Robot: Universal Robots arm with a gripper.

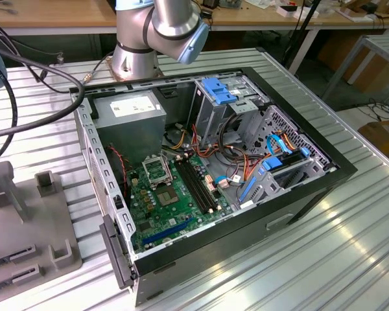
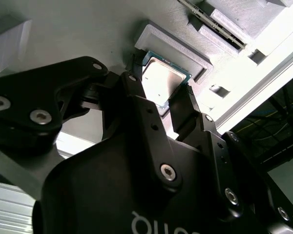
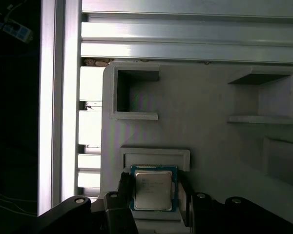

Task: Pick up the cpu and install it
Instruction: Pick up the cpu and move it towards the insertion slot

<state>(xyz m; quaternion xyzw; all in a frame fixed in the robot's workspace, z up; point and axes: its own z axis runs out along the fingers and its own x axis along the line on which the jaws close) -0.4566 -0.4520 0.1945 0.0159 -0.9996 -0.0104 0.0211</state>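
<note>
The cpu [image 3: 154, 189], a small square chip with a silvery top and green rim, lies flat in a shallow seat of a grey holder block [image 3: 210, 146]. In both wrist views my gripper [image 3: 154, 192] straddles it. One black finger [image 3: 125, 187] presses one edge and the other finger [image 3: 183, 191] presses the opposite edge, so the gripper is shut on the chip. The second wrist view shows the cpu [image 2: 162, 82] between the same fingers of the gripper [image 2: 161, 92]. The open metal-framed socket [image 1: 157, 172] sits on the green motherboard inside the computer case [image 1: 298, 194].
The grey holder block [image 1: 26, 220] stands on the ribbed aluminium table [image 1: 350, 246] at the exterior view's left, beside the case. Raised walled pockets [image 3: 136, 95] rise from the block near the chip. Black cables [image 1: 13, 123] hang over it. The arm's base [image 1: 139, 39] stands behind the case.
</note>
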